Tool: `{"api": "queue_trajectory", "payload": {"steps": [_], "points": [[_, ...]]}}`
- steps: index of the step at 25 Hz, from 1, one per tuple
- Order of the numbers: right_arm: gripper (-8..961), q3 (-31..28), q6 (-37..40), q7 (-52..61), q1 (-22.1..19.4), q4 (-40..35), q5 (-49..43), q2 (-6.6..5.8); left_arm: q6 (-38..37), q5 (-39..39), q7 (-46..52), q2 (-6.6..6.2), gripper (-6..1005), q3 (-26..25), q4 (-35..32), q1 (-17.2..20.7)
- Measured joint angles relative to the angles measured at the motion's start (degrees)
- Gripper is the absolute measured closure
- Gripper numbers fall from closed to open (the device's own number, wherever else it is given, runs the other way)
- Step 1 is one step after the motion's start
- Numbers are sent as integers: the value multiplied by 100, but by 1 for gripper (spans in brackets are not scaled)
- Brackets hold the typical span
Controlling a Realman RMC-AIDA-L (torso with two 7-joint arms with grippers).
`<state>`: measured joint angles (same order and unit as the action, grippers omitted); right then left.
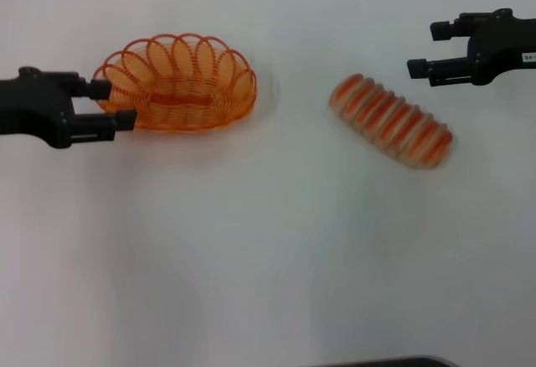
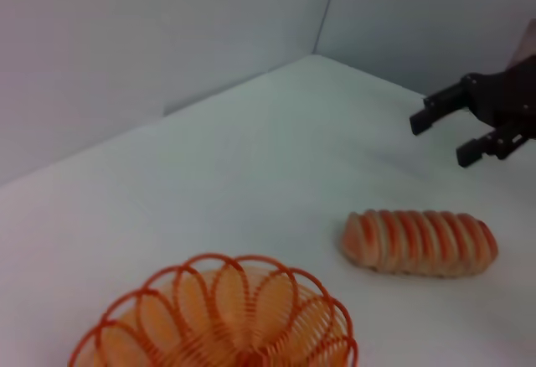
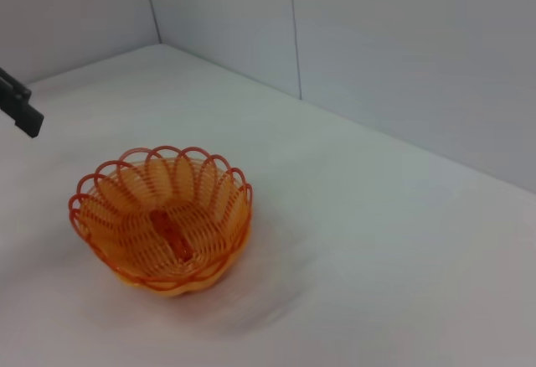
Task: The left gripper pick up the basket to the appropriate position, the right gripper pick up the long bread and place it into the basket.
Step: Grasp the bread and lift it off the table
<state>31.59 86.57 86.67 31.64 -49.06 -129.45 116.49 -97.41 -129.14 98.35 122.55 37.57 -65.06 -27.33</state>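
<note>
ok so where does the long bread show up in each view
Head view: the long bread lies right of centre on the white table, slanted, apart from the basket to its left.
Left wrist view: it lies at lower right, beyond the basket, with the right gripper above it.
Right wrist view: not in it.
Shared landmark: the basket, seen in all three views.
</note>
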Motion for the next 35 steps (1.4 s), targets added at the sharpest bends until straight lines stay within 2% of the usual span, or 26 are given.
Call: {"api": "queue_trajectory", "payload": {"steps": [7, 12, 18, 28, 31, 35], "points": [[123, -65, 4, -228, -107, 3, 155, 23, -7, 65, -265, 114, 378, 8, 48, 202], [122, -66, 17, -283, -177, 3, 283, 33, 17, 129, -395, 126, 382, -1, 186, 235], [121, -135, -48, -175, -207, -5, 287, 106, 34, 178, -400, 137, 380, -11, 287, 251], [119, -134, 280, 1329, -60, -238, 626, 86, 41, 186, -404, 127, 376, -75, 268, 243], [114, 38, 368, 1993, 27, -249, 684, 10, 48, 186, -404, 121, 375, -81, 261, 224], [92, 552, 388, 2956, 118, -292, 612, -109, 51, 180, -405, 120, 375, -76, 247, 208]]}}
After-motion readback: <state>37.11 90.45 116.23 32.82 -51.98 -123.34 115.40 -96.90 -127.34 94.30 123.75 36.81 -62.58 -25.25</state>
